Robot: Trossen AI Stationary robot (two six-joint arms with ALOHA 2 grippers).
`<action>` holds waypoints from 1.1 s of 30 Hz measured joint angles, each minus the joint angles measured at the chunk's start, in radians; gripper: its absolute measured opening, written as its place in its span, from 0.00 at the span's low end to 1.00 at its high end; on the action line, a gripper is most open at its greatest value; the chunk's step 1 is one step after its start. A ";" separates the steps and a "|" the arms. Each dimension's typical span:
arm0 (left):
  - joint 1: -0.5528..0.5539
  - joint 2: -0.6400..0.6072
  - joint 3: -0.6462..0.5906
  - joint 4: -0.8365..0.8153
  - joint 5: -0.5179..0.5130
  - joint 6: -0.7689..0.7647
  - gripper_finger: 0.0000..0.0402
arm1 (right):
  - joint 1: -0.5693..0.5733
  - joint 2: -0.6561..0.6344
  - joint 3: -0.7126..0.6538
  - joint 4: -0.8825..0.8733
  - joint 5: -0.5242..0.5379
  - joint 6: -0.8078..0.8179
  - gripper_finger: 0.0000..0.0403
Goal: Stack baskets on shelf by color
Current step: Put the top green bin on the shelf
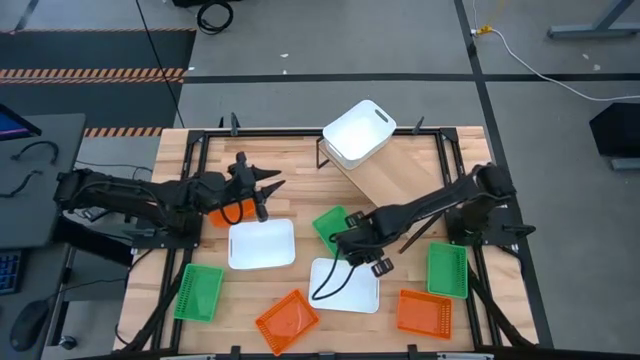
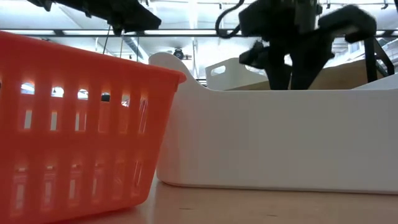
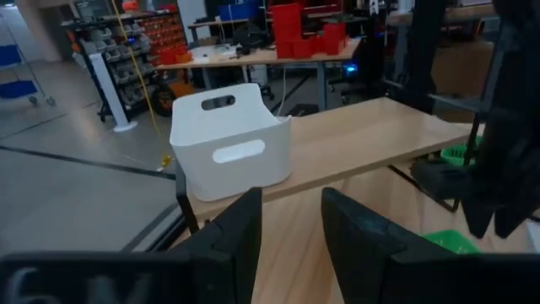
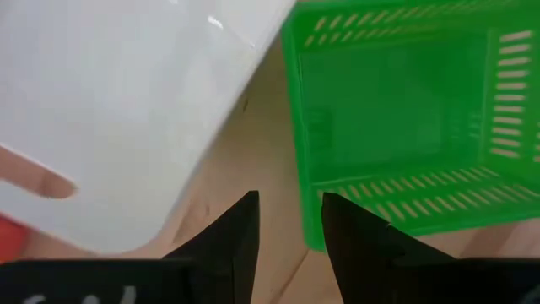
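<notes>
Shelf [image 1: 385, 172]: slanted plywood board on a black frame, by the middle of the bench's far edge. One white basket [image 1: 359, 131] sits on its raised far end, handle cut-outs showing in the left wrist view [image 3: 229, 139].

Left gripper [image 1: 275, 184]: over the left-centre of the bench, aimed toward the shelf, fingers [image 3: 240, 232] slightly apart with nothing between them. An orange basket [image 1: 226, 212] lies partly under this arm, touching a white basket [image 1: 262, 244] on its near side.

Right gripper [image 1: 338, 240]: at bench centre, fingers [image 4: 238, 230] narrowly parted, empty, hovering at the edge of a green basket [image 1: 329, 224], beside the third white basket.

Others on the bench:
- third white basket [image 1: 346, 284], centre near edge
- green basket [image 1: 199, 292], near-left corner
- green basket [image 1: 447, 270], right edge
- orange basket [image 1: 287, 321], near edge
- orange basket [image 1: 424, 313], near-right corner
</notes>
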 joint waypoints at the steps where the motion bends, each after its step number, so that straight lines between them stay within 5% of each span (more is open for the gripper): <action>1: 0.000 -0.001 0.000 -0.007 0.000 -0.002 0.33 | -0.003 0.011 0.000 0.002 0.000 -0.004 0.33; 14: -0.001 -0.001 0.000 -0.061 0.000 -0.030 0.33 | -0.014 0.094 0.000 0.047 0.019 -0.060 0.32; 24: -0.001 -0.001 0.000 -0.062 0.000 -0.043 0.33 | -0.029 0.085 -0.001 0.130 -0.087 -0.057 0.12; 33: -0.001 -0.001 0.000 -0.062 0.000 -0.040 0.33 | -0.028 0.084 0.000 0.132 -0.008 -0.060 0.04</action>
